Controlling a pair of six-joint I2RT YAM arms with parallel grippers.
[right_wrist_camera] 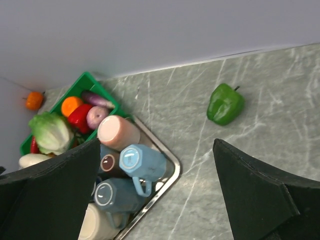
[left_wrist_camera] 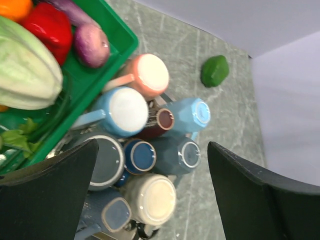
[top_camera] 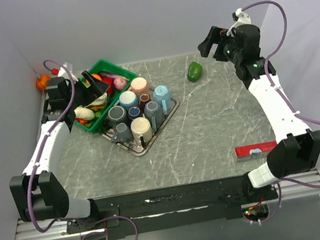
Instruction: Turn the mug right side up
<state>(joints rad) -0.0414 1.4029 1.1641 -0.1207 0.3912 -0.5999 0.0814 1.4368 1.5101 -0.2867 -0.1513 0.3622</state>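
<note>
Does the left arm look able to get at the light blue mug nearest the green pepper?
Probably yes. The left tool hangs open above the green basket beside the tray, nothing covers the light blue mug, and its side toward the tray rim is free. Neighbouring mugs crowd its other side.

Robot manipulation lab, boxed test cell.
Plain grey panels (top_camera: 149, 12) enclose a marble-patterned tabletop (top_camera: 211, 136); two cabled robot arms (top_camera: 277, 107) are bolted to a rail (top_camera: 172, 198) at its near edge, with toy vegetables (top_camera: 85, 113) and mugs (top_camera: 141, 126) as props.
</note>
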